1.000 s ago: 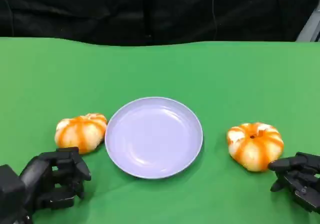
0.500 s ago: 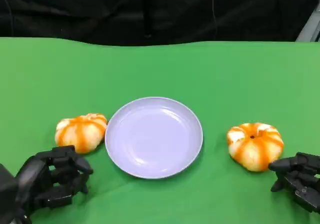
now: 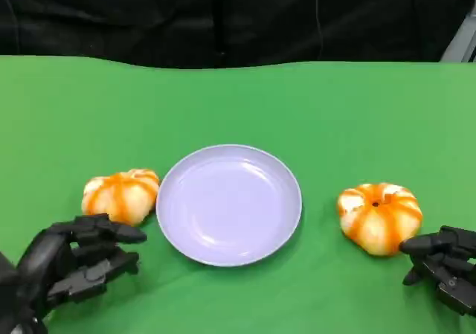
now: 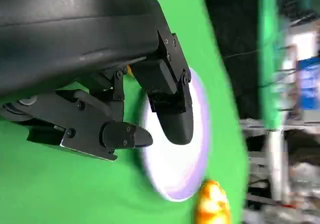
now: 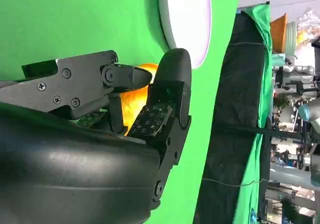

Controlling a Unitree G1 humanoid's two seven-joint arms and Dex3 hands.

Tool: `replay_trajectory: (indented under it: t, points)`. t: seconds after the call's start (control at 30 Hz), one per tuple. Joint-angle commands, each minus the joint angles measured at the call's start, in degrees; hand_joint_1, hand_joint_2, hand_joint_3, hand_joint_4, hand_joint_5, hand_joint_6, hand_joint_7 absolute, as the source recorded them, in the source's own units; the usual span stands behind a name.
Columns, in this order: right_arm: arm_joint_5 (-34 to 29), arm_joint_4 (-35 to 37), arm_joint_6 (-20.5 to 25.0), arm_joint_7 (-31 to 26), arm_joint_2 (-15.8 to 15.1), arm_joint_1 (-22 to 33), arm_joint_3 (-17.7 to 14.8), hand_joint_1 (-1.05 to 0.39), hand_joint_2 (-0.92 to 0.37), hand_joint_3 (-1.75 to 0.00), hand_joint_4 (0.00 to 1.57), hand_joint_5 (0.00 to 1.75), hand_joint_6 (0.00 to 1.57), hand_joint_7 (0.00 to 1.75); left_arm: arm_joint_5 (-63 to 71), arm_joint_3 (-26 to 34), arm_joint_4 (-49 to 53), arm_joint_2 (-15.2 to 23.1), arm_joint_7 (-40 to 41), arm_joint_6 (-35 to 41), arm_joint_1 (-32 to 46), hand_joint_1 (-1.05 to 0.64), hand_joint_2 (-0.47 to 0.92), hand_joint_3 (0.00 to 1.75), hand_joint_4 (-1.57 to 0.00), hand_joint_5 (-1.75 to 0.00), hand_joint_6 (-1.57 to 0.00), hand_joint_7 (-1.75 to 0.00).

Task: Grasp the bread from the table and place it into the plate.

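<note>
A lavender plate lies mid-table, with an orange-and-white bread on either side. The left bread sits by the plate's left rim. My left hand lies just in front of it, fingers stretched out and apart, holding nothing. The right bread sits right of the plate. My right hand rests at its near right side with fingers apart, apart from it. In the right wrist view this bread shows between thumb and fingers, the plate beyond. In the left wrist view the plate lies past the fingers.
The green table stretches back to a black curtain. Green cloth lies bare behind the plate and between the two hands at the front edge.
My left hand's curled fingers have uncurled and stretched right toward the plate. The right hand, both breads and the plate stay put.
</note>
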Motion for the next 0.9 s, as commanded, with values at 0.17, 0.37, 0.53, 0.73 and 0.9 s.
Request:
replay_trajectory:
  t: [0.17,0.37,0.53,0.73,0.9]
  points:
    - [-0.22,0.35,-0.46,-0.48,-1.24,-0.21,-0.12,-0.01,-0.92,-0.37,0.76,1.34,1.01,0.56,-8.39,3.61,-8.36,-2.04,-4.33,-1.28,2.11,-0.52,0.92,0.18,-0.78,-0.20,-0.68,0.00]
    - [-0.27,0.69,-0.75,-0.39,-1.29,-0.36,-0.05,-0.02,-0.92,-0.38,0.76,1.35,1.00,0.56,-11.37,4.94,-10.91,-3.19,-5.94,-0.62,2.70,-0.57,0.92,0.17,-0.77,-0.12,-0.61,0.00]
    - [-0.22,0.79,-0.54,-0.26,-1.41,-0.42,-0.04,0.00,-0.92,-0.38,0.77,1.36,1.01,0.57,-16.04,7.11,-13.57,-4.48,-9.34,-2.03,2.36,-0.61,0.92,0.19,-0.75,-0.08,-0.55,0.00]
    - [-0.74,0.81,-0.59,-0.83,-1.43,-0.42,0.10,0.00,-0.92,-0.39,0.76,1.36,1.01,0.58,1.00,7.50,-9.17,-2.34,3.88,-22.62,1.61,-0.71,0.92,0.23,-0.75,-0.06,-0.60,-0.02]
    - [-0.65,0.65,-0.15,-0.64,-1.25,-0.42,-0.09,0.00,-0.92,-0.39,0.76,1.36,0.99,0.58,19.19,7.00,-7.78,-0.14,19.64,-28.73,2.09,-0.72,0.92,0.23,-0.73,-0.04,-0.63,-0.03]
